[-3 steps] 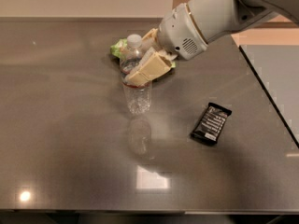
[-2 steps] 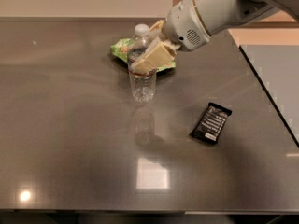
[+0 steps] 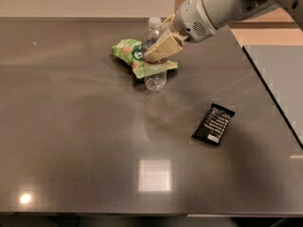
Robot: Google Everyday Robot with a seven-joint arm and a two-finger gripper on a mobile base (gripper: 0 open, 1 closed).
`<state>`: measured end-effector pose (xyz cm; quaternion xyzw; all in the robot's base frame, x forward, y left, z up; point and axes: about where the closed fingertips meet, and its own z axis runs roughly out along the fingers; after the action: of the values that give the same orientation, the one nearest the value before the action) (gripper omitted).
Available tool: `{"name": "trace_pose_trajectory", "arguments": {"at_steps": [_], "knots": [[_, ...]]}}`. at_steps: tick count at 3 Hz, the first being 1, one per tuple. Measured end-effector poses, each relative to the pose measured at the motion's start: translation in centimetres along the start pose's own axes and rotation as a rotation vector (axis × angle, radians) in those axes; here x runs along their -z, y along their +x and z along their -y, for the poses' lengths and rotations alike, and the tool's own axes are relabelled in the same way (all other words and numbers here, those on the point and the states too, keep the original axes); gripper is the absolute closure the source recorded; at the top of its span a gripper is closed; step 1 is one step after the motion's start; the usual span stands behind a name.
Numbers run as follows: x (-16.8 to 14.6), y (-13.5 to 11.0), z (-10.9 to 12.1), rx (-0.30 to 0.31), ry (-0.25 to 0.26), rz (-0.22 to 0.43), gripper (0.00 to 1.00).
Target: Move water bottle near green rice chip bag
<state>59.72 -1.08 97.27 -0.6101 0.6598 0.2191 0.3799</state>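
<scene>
The water bottle (image 3: pixel 154 77) is a small clear bottle with a white cap, standing upright. My gripper (image 3: pixel 161 48) is shut around its middle, with tan fingers (image 3: pixel 166 45) across the body. The white arm reaches in from the upper right. The green rice chip bag (image 3: pixel 127 51) lies on the dark table just behind and to the left of the bottle, touching or overlapping it in view. The bottle's base is at or just above the table surface in front of the bag.
A black rectangular bar wrapper (image 3: pixel 213 124) lies on the table to the right front. The dark table (image 3: pixel 71 141) has its right edge near a grey floor or surface (image 3: pixel 279 74). A bright light reflection sits at the front centre.
My gripper has carried the water bottle back and to the right, from the table's middle to right beside the green bag.
</scene>
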Motion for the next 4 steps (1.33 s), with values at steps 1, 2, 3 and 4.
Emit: {"name": "trace_pose_trajectory", "arguments": {"at_steps": [1, 2, 3, 4], "knots": [[0.3, 1.7, 1.9, -0.038, 0.023, -0.026, 1.0], [0.8, 3.1, 3.1, -0.061, 0.043, -0.039, 1.0], [1.1, 3.7, 3.5, -0.067, 0.055, -0.021, 0.82], [1.0, 4.1, 3.6, -0.062, 0.06, -0.01, 0.59]]}}
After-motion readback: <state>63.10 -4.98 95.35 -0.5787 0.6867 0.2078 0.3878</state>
